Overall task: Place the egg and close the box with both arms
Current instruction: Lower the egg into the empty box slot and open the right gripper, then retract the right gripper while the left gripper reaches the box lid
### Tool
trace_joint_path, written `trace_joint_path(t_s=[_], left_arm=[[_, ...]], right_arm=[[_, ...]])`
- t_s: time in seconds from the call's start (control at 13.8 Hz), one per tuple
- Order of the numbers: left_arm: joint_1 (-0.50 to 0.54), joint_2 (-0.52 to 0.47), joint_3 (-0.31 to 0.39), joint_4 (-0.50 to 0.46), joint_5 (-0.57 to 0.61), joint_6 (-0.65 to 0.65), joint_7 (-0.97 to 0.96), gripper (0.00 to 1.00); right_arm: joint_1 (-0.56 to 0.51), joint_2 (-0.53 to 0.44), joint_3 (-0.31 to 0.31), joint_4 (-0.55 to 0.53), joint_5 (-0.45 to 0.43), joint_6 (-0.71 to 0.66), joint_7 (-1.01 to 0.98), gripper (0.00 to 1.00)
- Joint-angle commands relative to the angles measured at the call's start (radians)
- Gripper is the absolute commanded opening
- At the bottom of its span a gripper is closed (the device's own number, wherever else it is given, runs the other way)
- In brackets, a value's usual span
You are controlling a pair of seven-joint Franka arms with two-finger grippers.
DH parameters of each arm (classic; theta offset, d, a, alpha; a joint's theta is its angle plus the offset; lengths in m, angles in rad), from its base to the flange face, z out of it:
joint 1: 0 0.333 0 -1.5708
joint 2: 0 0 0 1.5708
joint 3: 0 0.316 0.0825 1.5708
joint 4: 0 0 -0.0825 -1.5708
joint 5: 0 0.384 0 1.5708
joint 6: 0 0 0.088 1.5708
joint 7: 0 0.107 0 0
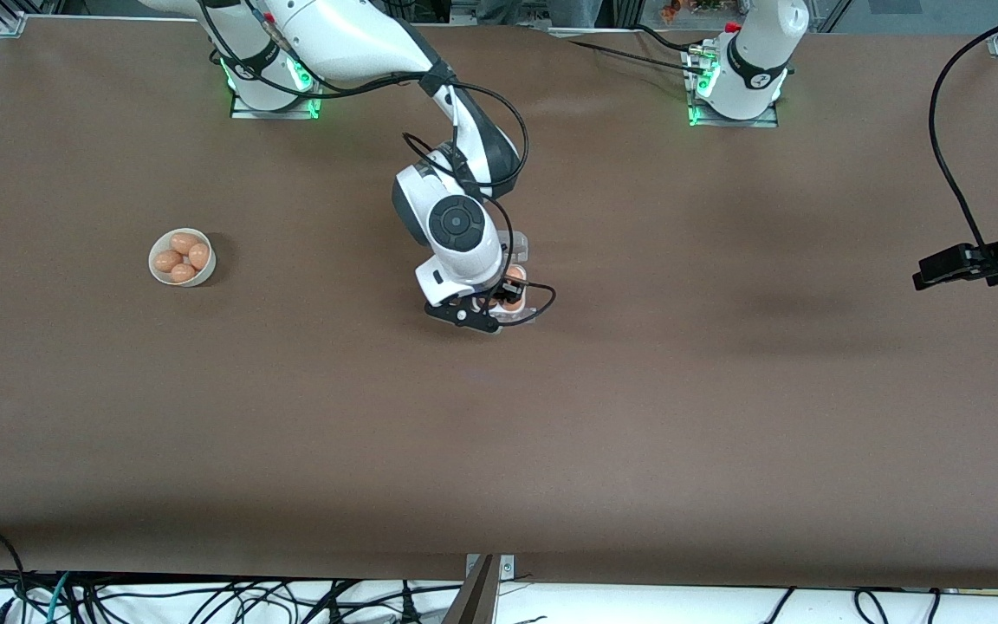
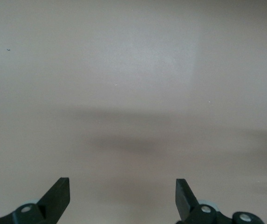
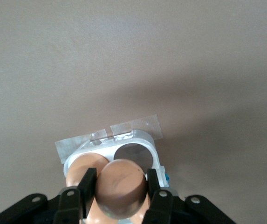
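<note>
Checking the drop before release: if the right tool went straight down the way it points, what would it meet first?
Most likely the box. The right tool, shut on an egg, hangs right over its white tray, beside an egg already seated. Which cell lies directly below is unclear.

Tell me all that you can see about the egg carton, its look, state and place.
The box is a small white tray with round cells, taped to the brown table near the middle. One cell holds an egg, one beside it shows empty. The right gripper, shut on another egg, hangs over it. The lid cannot be made out.
</note>
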Motion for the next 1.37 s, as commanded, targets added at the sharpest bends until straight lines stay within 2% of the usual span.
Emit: trace_joint_path(t_s=[0.0,0.14,0.22,0.29,0.36,0.72,1.01,1.08,1.23,1.3], left_arm=[[0.004,0.001,-0.002,0.01,-0.013,-0.011,-0.003,1.0],[0.004,0.001,-0.002,0.01,-0.013,-0.011,-0.003,1.0],[0.004,0.001,-0.002,0.01,-0.013,-0.011,-0.003,1.0],[0.002,0.001,-0.002,0.01,-0.013,-0.011,-0.003,1.0],[0.002,0.001,-0.002,0.008,-0.013,-0.011,-0.004,1.0],[-0.015,0.001,-0.016,0.01,-0.03,-0.042,-0.003,1.0],[-0.049,0.004,-0.077,0.01,-0.035,-0.138,-0.01,1.0],[-0.07,0.016,-0.088,0.01,-0.035,-0.143,-0.036,0.97],[-0.143,0.03,-0.092,0.01,-0.035,-0.157,-0.116,0.72],[-0.182,0.046,-0.092,0.016,-0.035,-0.178,-0.142,0.66]], right_arm=[[-0.004,0.025,0.006,0.032,0.008,-0.003,0.016,0.28],[-0.003,0.038,0.006,0.032,0.008,-0.001,0.022,0.3],[-0.003,0.039,0.006,0.032,0.011,0.009,0.024,0.34],[-0.003,0.038,0.006,0.032,0.013,0.014,0.021,0.58],[-0.003,0.038,0.006,0.032,0.011,0.013,0.019,1.0],[-0.026,0.018,-0.004,0.058,0.002,-0.004,-0.021,1.0],[-0.136,-0.031,-0.012,0.063,0.011,-0.093,-0.14,1.0],[-0.168,-0.057,-0.012,0.061,0.01,-0.133,-0.182,1.0],[-0.228,-0.111,-0.012,0.06,-0.001,-0.202,-0.277,1.0],[-0.248,-0.128,-0.029,0.06,-0.003,-0.249,-0.303,1.0]])
